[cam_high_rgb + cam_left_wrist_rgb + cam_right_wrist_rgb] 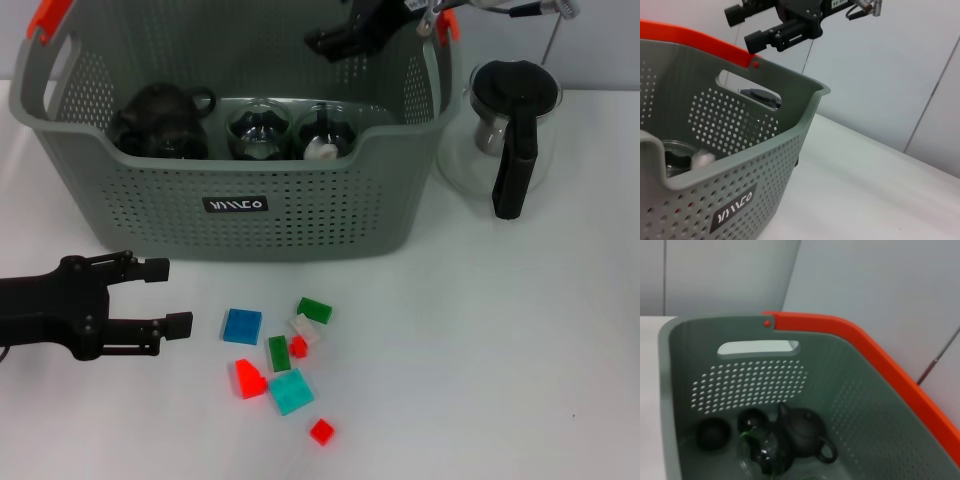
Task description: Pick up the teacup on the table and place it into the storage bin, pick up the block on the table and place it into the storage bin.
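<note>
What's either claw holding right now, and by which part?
Nothing. The left claw is open over the white table, beside the blocks; the right claw is open above the grey perforated storage bin.

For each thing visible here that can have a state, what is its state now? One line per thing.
storage bin: upright on the table, holding a dark teapot and glassware.
dark teapot: upright inside the bin.
glass pitcher: upright beside the bin, black lid on.
blocks: loose on the table, before the bin.
left gripper: open, empty, low beside the blocks.
right gripper: open, empty, above the bin.
</note>
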